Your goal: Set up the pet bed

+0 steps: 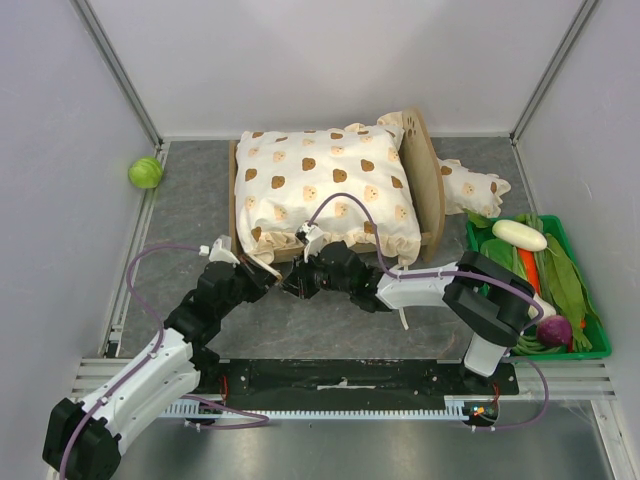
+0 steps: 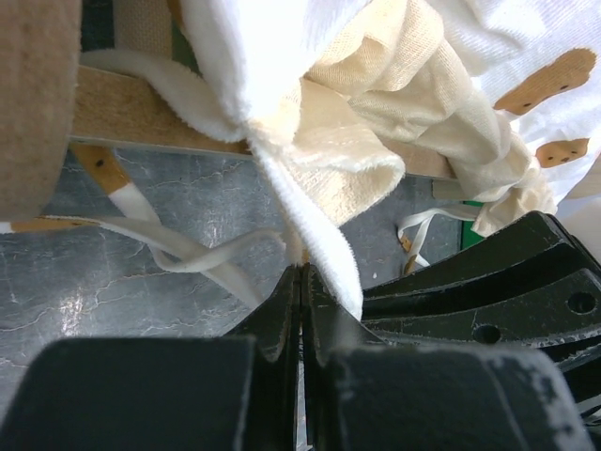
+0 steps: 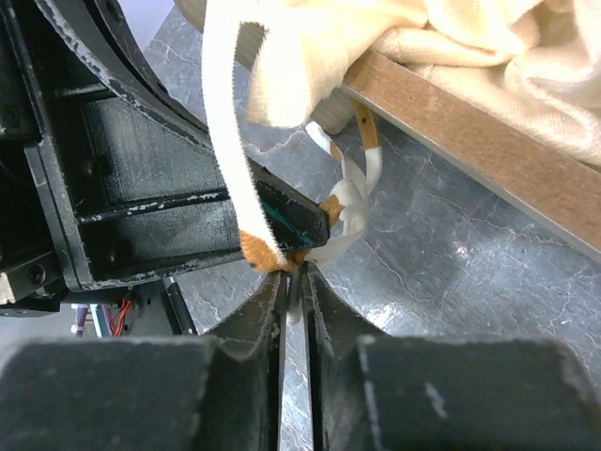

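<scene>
Found left gripper point(image 2: 300, 278) jaws clamped together on a white tie; found right gripper point(image 3: 296, 278) jaws pinched on a white tie point(image 3: 225, 141) (both at pet bed point(image 1: 430, 170) near rail).

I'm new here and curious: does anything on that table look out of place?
Yes: the small frilled bear-print pillow lies outside the light-wood pet bed, behind its headboard, and the cream bear-print cushion looks rumpled along its near edge.

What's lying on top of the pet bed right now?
The bear-print cushion covers the pet bed; only its wooden edges show. The base underneath is hidden.
</scene>
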